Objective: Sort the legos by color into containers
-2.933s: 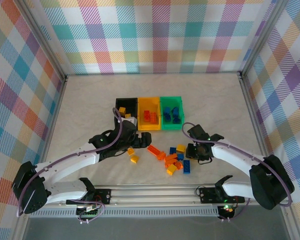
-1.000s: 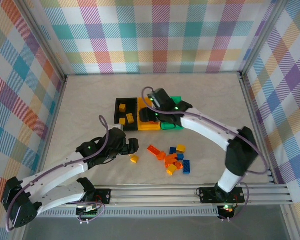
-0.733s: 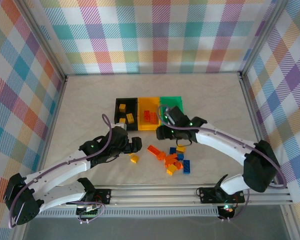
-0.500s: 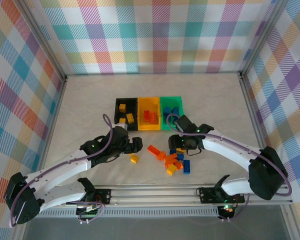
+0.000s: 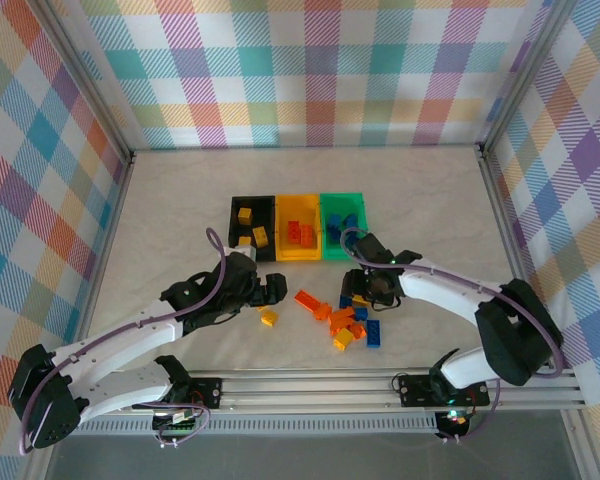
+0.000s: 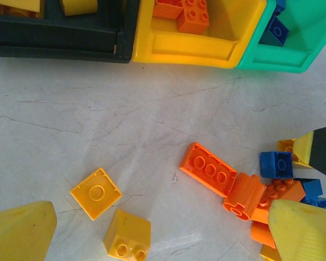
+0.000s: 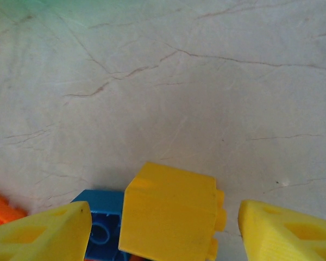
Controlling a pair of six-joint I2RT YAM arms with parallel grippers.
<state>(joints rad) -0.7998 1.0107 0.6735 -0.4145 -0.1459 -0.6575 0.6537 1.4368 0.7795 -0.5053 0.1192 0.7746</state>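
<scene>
Three joined containers stand mid-table: black [image 5: 237,228] holding yellow legos, yellow-orange [image 5: 300,250] holding orange ones, green [image 5: 344,199] holding blue ones. Loose orange, blue and yellow legos [image 5: 345,325] lie in front of them. My right gripper [image 5: 370,292] is low over the pile's far edge, open, with a yellow brick [image 7: 171,212] between its fingers [image 7: 288,234], gaps on both sides; a blue brick [image 7: 100,231] lies beside it. My left gripper [image 5: 272,291] hovers open above two yellow bricks [image 6: 95,193] [image 6: 127,235] and a long orange brick [image 6: 211,168].
Aluminium rails [image 5: 380,380] run along the near edge and checkered walls [image 5: 300,70] close in the other sides. In the left wrist view the bins' front walls [image 6: 179,51] line the top, and the right gripper's yellow finger [image 6: 304,149] pokes in at the right.
The right arm swung back from over the bins and came down at the loose pile. The left arm barely shifted in the last second; the black bin gained a yellow brick before that.
</scene>
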